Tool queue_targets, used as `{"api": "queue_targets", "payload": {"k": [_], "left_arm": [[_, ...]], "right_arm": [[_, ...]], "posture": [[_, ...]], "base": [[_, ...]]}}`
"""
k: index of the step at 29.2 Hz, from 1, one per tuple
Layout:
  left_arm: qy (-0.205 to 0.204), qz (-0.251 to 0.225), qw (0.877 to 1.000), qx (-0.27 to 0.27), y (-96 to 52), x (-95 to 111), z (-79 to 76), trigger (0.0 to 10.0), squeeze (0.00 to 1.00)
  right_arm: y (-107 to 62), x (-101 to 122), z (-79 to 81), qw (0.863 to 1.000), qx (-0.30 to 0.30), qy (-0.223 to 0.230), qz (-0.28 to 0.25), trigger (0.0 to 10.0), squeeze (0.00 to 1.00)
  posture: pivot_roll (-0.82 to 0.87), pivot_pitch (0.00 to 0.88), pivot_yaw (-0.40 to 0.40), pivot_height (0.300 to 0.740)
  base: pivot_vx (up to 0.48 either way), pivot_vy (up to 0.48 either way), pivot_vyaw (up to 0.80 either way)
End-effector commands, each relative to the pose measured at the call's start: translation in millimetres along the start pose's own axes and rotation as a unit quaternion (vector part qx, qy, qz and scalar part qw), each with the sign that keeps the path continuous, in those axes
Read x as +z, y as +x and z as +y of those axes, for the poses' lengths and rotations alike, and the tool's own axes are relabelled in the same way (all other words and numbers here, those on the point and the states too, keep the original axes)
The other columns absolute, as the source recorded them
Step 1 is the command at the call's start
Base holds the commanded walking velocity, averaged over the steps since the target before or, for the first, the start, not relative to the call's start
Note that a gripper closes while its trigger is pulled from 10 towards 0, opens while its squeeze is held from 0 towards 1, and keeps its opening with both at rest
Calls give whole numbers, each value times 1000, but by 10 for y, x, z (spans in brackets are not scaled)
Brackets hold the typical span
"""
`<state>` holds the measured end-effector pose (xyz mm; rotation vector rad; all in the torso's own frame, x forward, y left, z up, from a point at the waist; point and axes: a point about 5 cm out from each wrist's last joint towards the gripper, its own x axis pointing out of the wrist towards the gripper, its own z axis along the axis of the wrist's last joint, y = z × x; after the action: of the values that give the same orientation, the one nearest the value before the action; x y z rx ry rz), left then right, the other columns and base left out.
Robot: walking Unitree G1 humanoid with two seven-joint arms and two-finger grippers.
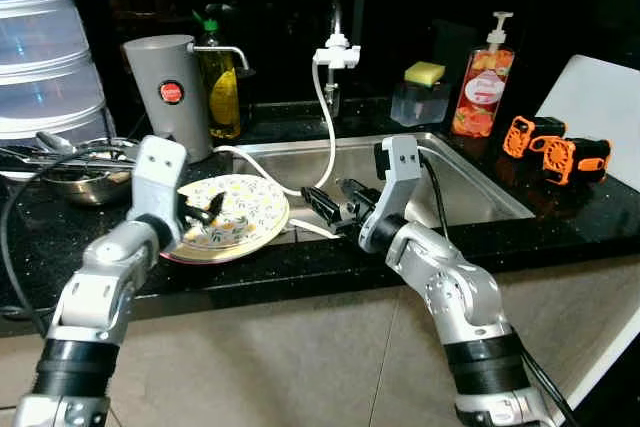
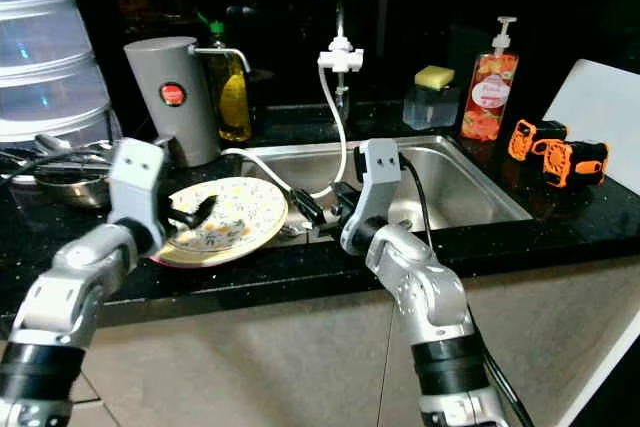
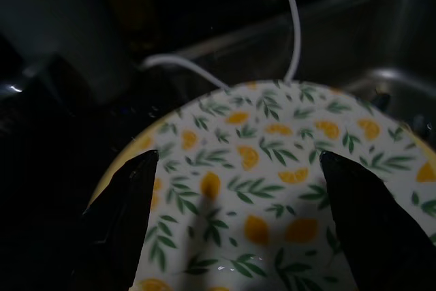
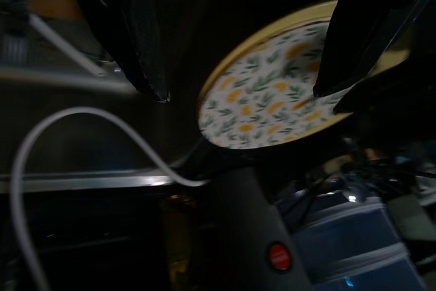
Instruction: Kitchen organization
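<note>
Left gripper (image 1: 207,213) spread, hovering over the round lemon-patterned yellow-rimmed plate (image 1: 243,209). Right gripper (image 1: 327,209) spread just beside the plate's right edge, above the steel sink (image 1: 470,187).

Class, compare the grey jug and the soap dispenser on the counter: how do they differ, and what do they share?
The grey jug is opaque, wide and plain with a red round mark; the soap dispenser is slimmer, orange-red, with a white pump. The jug stands left of the sink, the dispenser behind its right corner. Both stand upright.
</note>
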<state>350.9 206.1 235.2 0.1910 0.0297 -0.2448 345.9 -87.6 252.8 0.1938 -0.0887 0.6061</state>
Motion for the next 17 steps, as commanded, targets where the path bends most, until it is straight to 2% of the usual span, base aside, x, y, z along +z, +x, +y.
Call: {"api": "queue_targets", "payload": {"k": [1, 5, 8, 11, 12, 16, 17], "left_arm": [[2, 10, 1000, 4, 35, -31, 36, 10000, 0], [-4, 39, 998, 56, 36, -120, 252, 10000, 0], [-8, 57, 995, 79, 27, -177, 366, 10000, 0], [-13, 71, 994, 79, 25, -246, 407, 10000, 0], [-21, 89, 993, 77, 39, -359, 448, 10000, 0], [-38, 94, 993, 66, 67, -396, 462, 10000, 0], [-61, 103, 991, 59, 83, -428, 467, 10000, 0]], "right_arm": [[-27, 9, -45, 1000, -19, -10, -7, 10000, 0], [-75, 0, -245, 996, -87, -14, -4, 10000, 0], [-83, -10, -301, 994, -108, -12, 0, 10000, 0], [-75, -10, -323, 993, -117, -10, 3, 10000, 0], [-48, 3, -315, 993, -117, -9, 2, 10000, 0], [-15, 20, -281, 994, -112, -9, -1, 10000, 0], [-4, 26, -265, 994, -109, -9, -2, 10000, 0]], "posture": [[45, 22, 37, 740], [31, 42, 51, 740], [33, 51, 52, 740], [38, 60, 52, 740], [44, 74, 53, 740], [44, 81, 51, 740], [48, 85, 51, 740]], "base": [[0, 0, 0], [0, 0, 0], [0, 0, 0], [0, 0, 0], [0, 0, 0], [0, 0, 0], [0, 0, 0]]}}
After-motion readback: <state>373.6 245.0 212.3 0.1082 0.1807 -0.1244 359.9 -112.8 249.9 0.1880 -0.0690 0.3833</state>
